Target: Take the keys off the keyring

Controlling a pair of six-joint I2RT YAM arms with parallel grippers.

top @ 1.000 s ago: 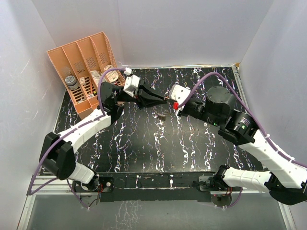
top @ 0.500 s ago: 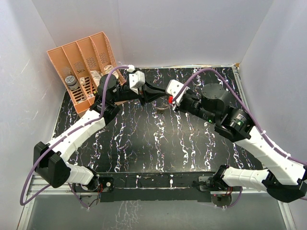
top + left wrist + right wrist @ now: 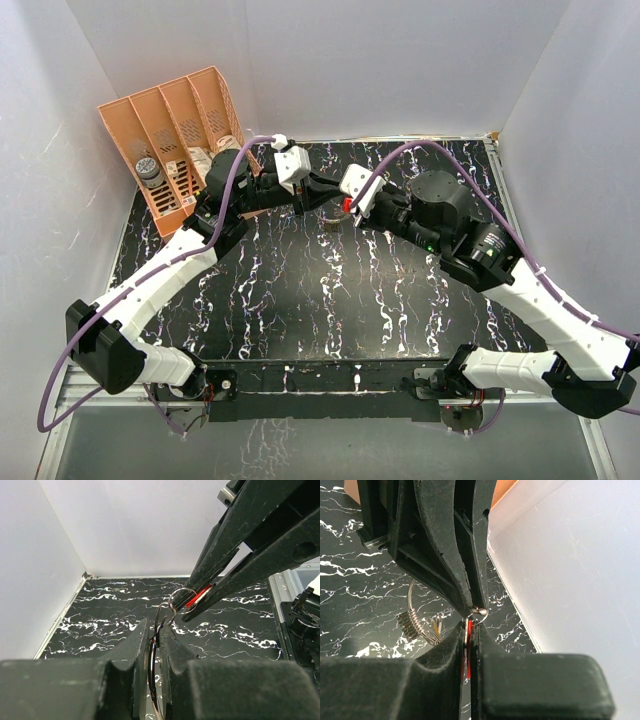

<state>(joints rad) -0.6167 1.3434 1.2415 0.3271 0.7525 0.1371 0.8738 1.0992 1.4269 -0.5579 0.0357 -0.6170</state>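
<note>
Since a second ago, left end effector (image 3: 155, 635) and right end effector (image 3: 468, 630) drifting together toward far side above worktop (image 3: 300, 300). Left clamping keyring (image 3: 151, 675), right pinching red key (image 3: 197, 596). Silver keys (image 3: 417, 626) dangling below. Red key seemingly staying threaded, separating pull remaining.

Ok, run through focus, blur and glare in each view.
Left wrist: the left claw is soft in the foreground, the keyring glints, the red key is crisp. Right wrist: the right claw blurs near the lens, the wall is washed bright. Top external: even light, the keyring barely resolves.
</note>
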